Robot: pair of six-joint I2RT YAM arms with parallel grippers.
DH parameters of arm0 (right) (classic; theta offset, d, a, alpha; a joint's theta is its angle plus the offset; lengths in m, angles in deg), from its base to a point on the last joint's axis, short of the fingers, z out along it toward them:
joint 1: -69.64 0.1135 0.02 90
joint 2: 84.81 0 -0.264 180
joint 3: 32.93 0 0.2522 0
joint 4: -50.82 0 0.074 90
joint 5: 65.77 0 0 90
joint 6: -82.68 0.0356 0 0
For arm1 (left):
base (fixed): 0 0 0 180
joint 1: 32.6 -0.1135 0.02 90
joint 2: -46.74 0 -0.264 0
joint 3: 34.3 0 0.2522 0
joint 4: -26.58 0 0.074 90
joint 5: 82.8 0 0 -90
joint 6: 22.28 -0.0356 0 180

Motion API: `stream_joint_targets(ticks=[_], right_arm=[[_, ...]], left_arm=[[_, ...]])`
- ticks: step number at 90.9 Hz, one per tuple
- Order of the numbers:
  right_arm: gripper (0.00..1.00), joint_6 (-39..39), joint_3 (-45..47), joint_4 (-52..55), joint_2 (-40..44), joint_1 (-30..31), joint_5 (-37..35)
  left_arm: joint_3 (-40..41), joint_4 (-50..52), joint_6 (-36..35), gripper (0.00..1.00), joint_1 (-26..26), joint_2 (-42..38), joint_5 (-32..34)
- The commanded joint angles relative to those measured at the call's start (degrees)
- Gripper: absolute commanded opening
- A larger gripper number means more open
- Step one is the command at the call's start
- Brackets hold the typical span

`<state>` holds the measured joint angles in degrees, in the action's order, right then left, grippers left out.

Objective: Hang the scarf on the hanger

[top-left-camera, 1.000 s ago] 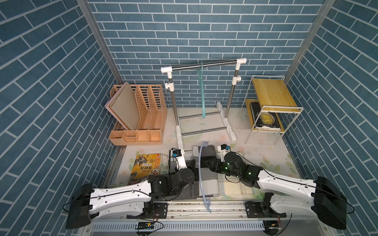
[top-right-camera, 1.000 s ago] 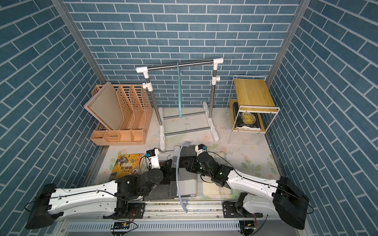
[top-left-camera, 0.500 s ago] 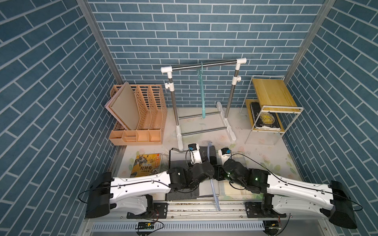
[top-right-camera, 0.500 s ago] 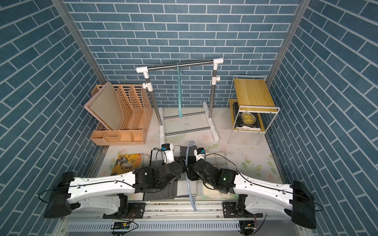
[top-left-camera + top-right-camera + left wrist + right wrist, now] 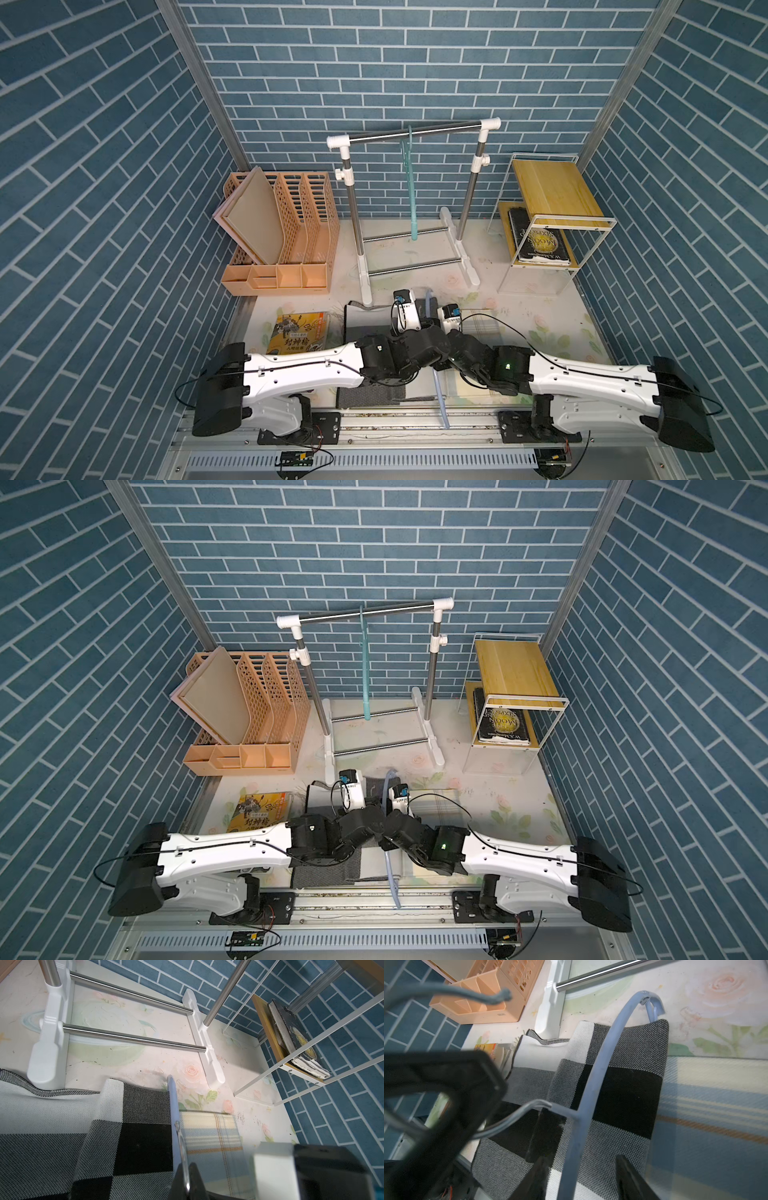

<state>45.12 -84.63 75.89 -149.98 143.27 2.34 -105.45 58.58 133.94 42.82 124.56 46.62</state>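
**Rack at the back, cloths up front**

The rack [image 5: 440,129] stands at the back middle of the table [image 5: 540,307], with a hung hanger [image 5: 411,195] on its bar. The organizer [image 5: 291,232] sits to its left. The shelf [image 5: 552,187] is to its right, with a book [image 5: 538,241] on the lower board. A magazine [image 5: 297,332] lies front left. The scarf [image 5: 133,1142] lies before the rack's feet, a cloth [image 5: 209,1132] just beside it on the right. The hanger [image 5: 591,1088] runs front to back above the scarf. The left gripper [image 5: 187,1180] is at its hook, and the right gripper [image 5: 581,1159] straddles its arm.
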Motion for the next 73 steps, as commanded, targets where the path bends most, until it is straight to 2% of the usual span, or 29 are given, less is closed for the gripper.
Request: stream_joint_targets(ticks=[1, 13, 33, 36, 51, 56, 73], right_arm=[[0.54, -0.83, -0.56, -0.84, -1.59, 0.4, -4.45], [0.45, 0.04, -0.33, 0.86, -2.48, 0.42, -6.94], [0.19, 0.72, 0.99, 3.38, -1.6, 0.31, -7.14], [0.16, 0.82, 1.25, 3.51, -1.29, 0.25, -7.0], [0.06, 1.54, 2.73, 4.39, 0.44, -0.35, -6.6], [0.04, 1.6, 3.42, 4.34, 1.38, -0.68, -6.71], [0.01, 1.5, 5.05, 2.92, 4.29, -2.32, -4.94]], left_arm=[[-1.59, 0.22, 0.91, 0.0, 0.43, 0.4, 0.9], [-1.67, 0.34, 0.93, 0.0, 0.43, 0.41, 0.59], [-2.15, 0.48, 0.92, 0.01, 0.43, 1.31, -0.37], [-2.26, 0.53, 0.85, 0.09, 0.43, 1.44, -0.54], [-2.38, 0.28, 0.14, 0.3, 0.43, 1.08, -1.14], [-2.37, 0.46, -0.2, 0.46, 0.43, 0.41, -1.23], [-1.09, 2.68, -0.43, 0.86, 0.34, -4.62, 0.26]])
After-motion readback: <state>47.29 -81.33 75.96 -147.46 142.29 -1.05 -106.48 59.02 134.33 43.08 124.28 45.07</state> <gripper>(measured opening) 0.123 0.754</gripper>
